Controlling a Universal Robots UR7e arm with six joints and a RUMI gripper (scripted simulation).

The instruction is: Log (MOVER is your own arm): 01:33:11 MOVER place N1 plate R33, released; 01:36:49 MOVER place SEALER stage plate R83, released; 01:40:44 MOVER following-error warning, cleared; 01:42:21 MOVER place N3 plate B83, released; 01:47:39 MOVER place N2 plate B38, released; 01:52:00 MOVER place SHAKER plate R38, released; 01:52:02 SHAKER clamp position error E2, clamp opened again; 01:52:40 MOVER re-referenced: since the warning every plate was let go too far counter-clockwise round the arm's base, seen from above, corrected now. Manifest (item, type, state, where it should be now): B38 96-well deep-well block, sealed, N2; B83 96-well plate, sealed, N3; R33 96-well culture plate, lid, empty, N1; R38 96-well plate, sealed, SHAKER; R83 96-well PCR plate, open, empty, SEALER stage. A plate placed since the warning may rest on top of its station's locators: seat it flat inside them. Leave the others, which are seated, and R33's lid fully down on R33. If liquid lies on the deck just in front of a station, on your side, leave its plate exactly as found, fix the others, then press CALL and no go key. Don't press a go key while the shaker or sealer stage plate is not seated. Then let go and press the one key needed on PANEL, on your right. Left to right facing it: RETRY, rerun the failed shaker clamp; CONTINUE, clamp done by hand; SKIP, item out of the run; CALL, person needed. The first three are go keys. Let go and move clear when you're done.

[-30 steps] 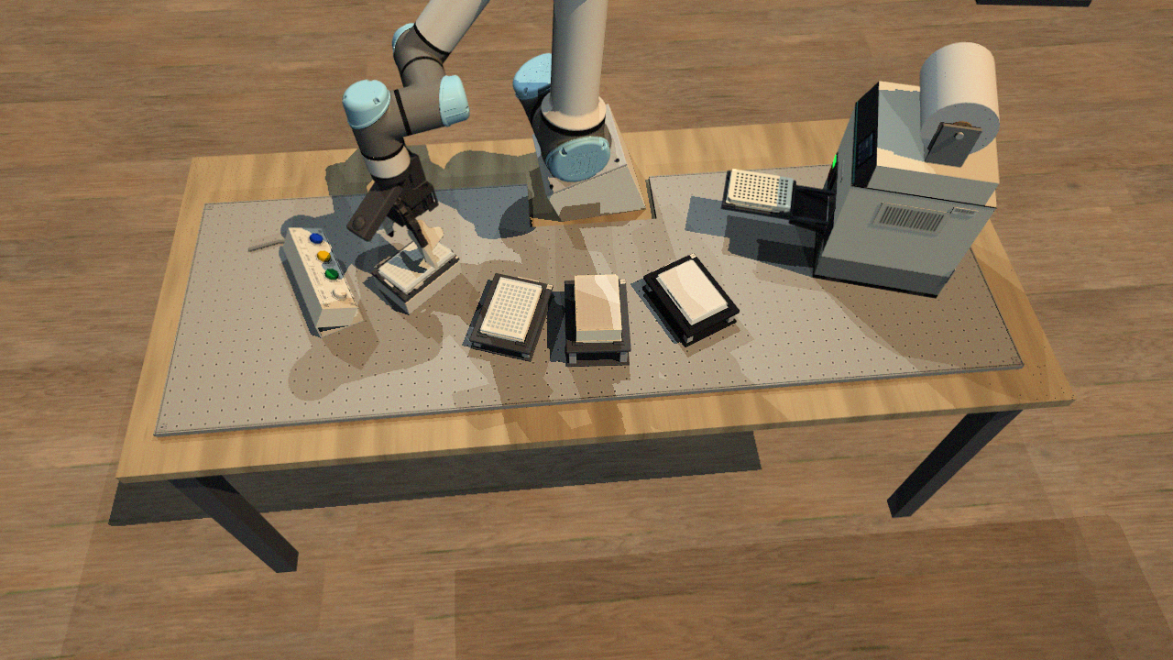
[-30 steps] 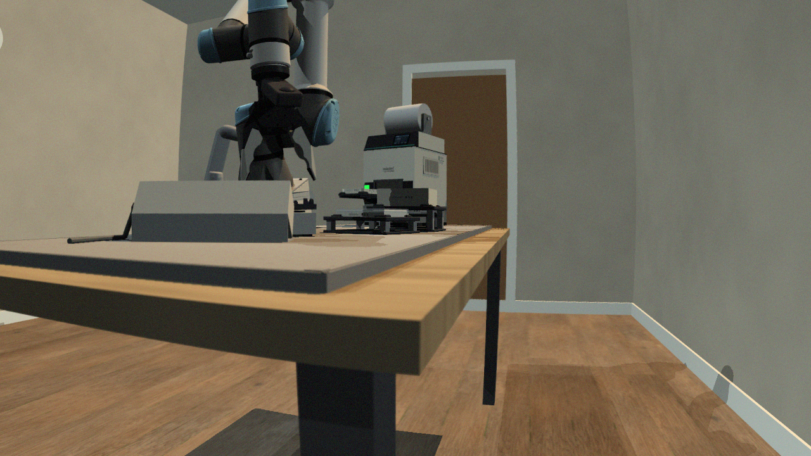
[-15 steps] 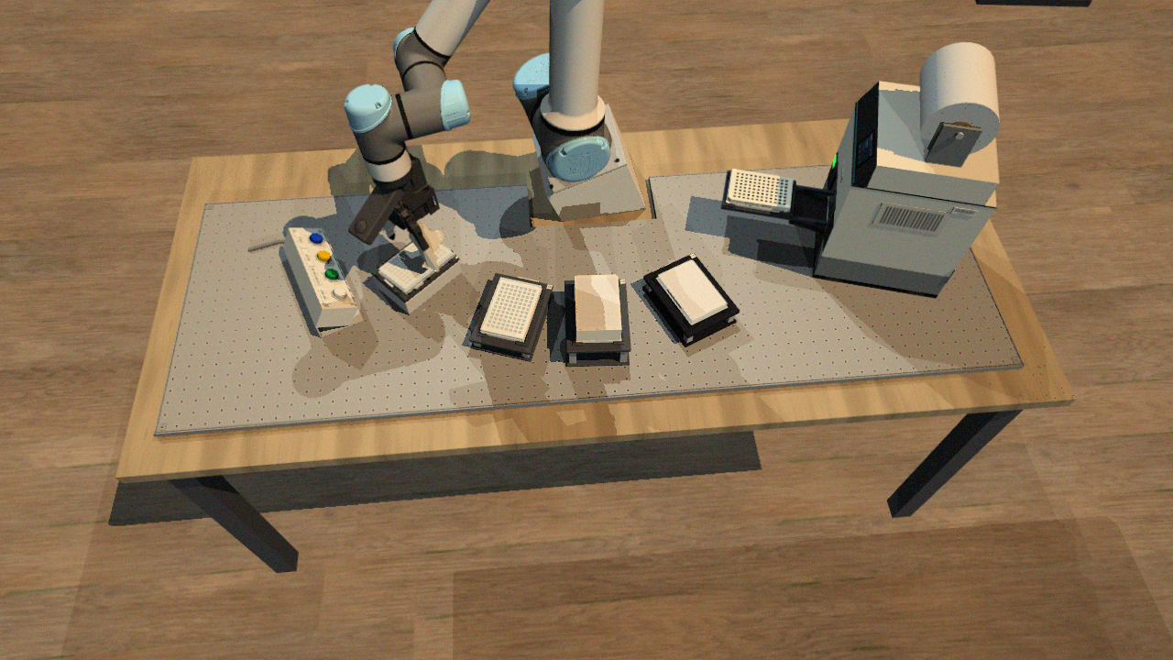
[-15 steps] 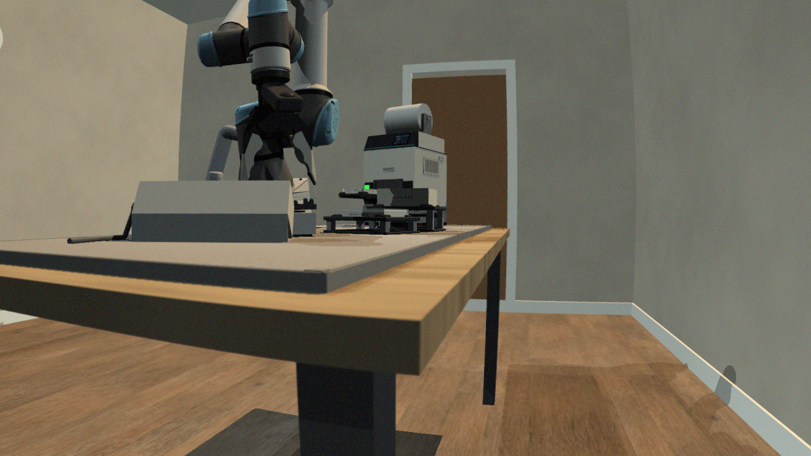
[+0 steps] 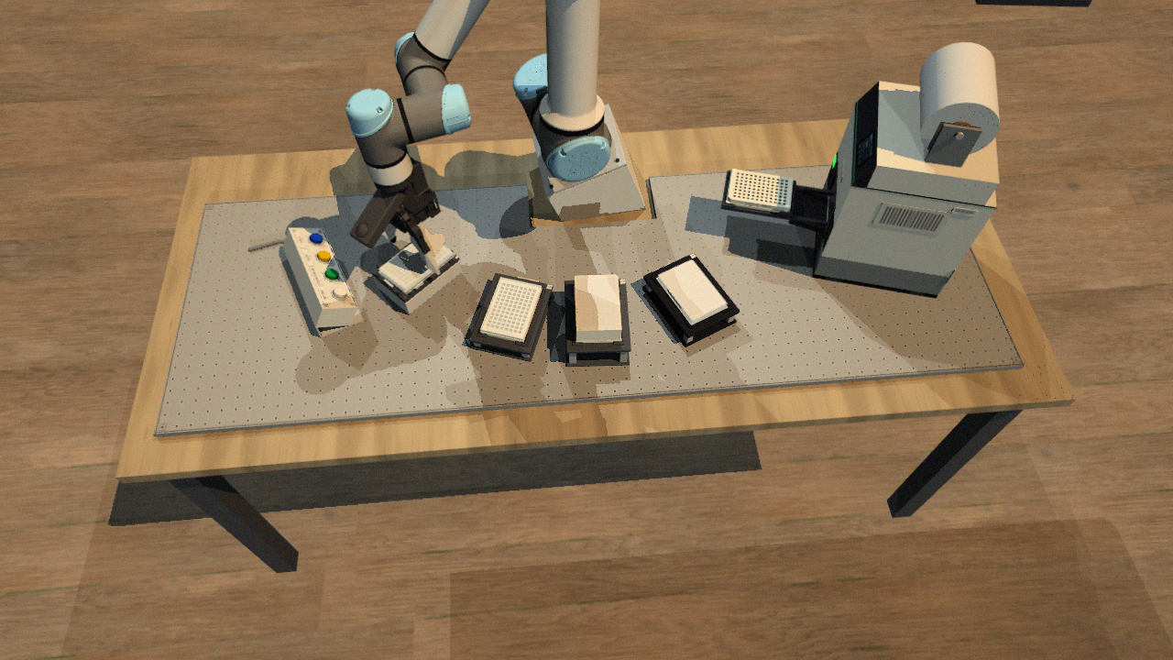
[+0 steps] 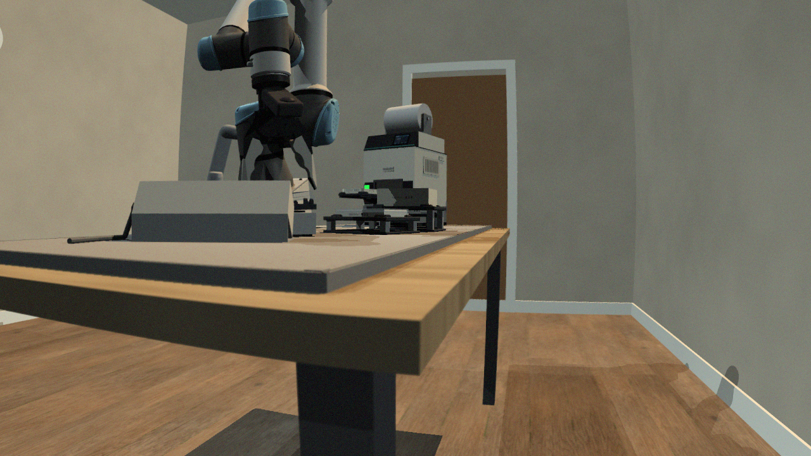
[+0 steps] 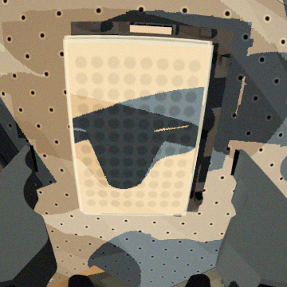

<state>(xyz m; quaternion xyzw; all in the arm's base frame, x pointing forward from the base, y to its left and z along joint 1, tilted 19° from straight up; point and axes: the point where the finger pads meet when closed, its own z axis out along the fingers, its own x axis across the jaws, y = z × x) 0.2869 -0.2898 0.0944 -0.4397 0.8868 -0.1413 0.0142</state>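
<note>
My gripper (image 5: 407, 248) hangs open just above the shaker (image 5: 410, 277), at the left of the deck beside the panel. The sealed plate R38 (image 7: 137, 125) lies on the shaker under me. In the wrist view my two fingers stand wide on either long side of it, apart from it, with nothing between them. The plate sits off-centre on the dark nest. The nest's frame (image 7: 217, 119) shows along the plate's right and top edges, and the plate looks slightly skewed. In the exterior view the gripper (image 6: 275, 164) stands behind the panel, its fingertips hidden.
The PANEL (image 5: 322, 279) with blue, yellow, green and white keys lies left of the shaker. Plates rest on three nests (image 5: 509, 310) (image 5: 597, 307) (image 5: 693, 292) in mid-deck. An open plate (image 5: 758, 188) sits on the sealer (image 5: 906, 188) stage at right. The arm's base (image 5: 578, 164) is behind.
</note>
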